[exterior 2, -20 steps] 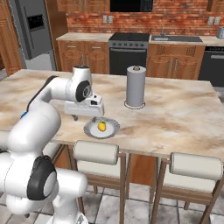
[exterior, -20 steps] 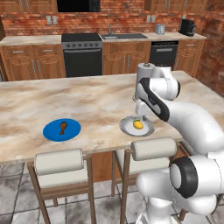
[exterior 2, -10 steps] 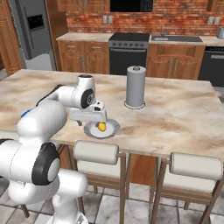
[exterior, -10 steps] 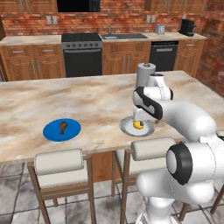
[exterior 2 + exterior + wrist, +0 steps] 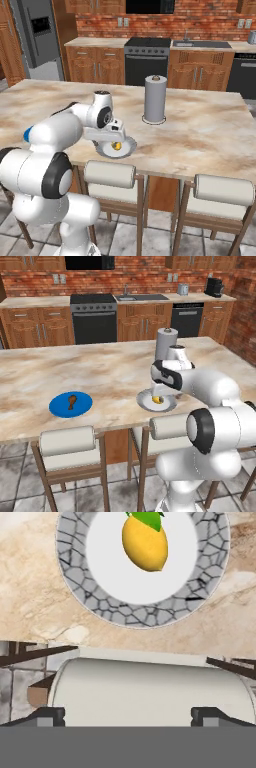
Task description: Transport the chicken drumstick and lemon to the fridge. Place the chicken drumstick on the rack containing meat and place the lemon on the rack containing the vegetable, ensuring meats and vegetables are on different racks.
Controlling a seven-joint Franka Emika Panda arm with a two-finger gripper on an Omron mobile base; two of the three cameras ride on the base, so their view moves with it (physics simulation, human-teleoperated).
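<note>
The yellow lemon (image 5: 145,543) with a green leaf lies on a white plate with a grey cracked rim (image 5: 75,577), near the front edge of the island. My gripper (image 5: 159,392) hangs just short of the lemon (image 5: 158,400), open, with its fingertips (image 5: 47,716) wide apart and nothing between them. From the right I see the gripper (image 5: 118,139) in front of the lemon (image 5: 117,146). The brown chicken drumstick (image 5: 72,402) rests on a blue plate (image 5: 86,407) to the left. The grey fridge (image 5: 37,37) stands far left with its door shut, so its racks are hidden.
A grey paper-towel roll (image 5: 166,343) stands upright behind the lemon's plate. Three padded stools (image 5: 67,441) are tucked under the island's front edge, one (image 5: 150,687) directly below the hand. A stove (image 5: 94,318) and wooden cabinets line the back wall.
The hand has come down and slightly forward toward the lemon's plate. The jaws have stayed open; lemon and drumstick have not moved.
</note>
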